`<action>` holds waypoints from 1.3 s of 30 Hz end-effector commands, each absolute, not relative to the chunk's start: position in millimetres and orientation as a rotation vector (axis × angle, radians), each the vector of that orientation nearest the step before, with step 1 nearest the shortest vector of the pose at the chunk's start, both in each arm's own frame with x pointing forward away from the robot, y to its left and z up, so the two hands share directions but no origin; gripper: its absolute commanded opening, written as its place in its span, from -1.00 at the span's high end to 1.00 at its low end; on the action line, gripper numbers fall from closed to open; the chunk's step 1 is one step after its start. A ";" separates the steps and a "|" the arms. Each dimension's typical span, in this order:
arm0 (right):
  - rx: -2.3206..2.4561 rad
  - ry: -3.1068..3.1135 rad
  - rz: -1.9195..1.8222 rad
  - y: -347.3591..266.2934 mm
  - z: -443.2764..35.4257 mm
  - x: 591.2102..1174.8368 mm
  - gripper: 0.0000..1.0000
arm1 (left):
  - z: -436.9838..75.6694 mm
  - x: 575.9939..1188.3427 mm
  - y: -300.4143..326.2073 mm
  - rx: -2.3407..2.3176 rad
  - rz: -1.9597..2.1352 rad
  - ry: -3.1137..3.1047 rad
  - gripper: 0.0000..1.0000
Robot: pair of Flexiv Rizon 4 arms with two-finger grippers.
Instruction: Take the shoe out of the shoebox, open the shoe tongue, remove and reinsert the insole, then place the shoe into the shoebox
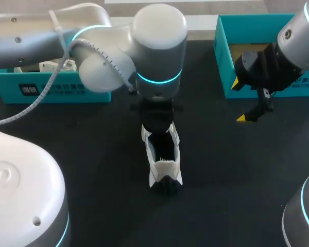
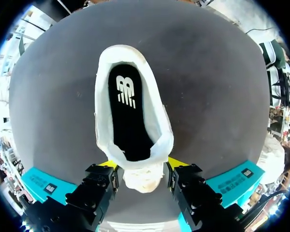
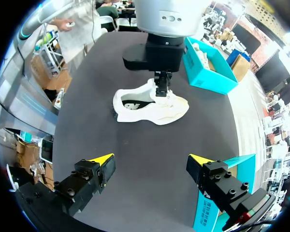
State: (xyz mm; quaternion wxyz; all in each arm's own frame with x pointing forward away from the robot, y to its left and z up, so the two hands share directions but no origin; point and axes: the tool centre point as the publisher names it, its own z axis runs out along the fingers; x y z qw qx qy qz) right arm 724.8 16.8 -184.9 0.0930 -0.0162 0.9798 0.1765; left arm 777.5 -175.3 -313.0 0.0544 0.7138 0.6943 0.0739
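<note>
One white shoe [image 1: 164, 159] is lying mid-surface [image 1: 103, 170], with two teal shoeboxes sitting at ten [image 1: 51, 90] and two o'clock [image 1: 224, 56]. The left end effector [image 2: 142, 166] is clamping the shoe by its tongue [image 2: 142, 180]. The left arm is hiding this in the head view, while the left wrist view is showing it, plus the black insole [image 2: 128, 121]. The right end effector [image 3: 152, 159] is hanging wide apart.

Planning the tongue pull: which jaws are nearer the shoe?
Left. The left jaws grip the shoe itself; the right jaws hang open, apart from it, by a shoebox.
</note>
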 end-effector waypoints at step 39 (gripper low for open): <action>-0.049 2.910 0.521 18.0 -185.9 726.1 -1.00 | -333.0 761.6 -185.5 2.132 0.128 2.162 0.30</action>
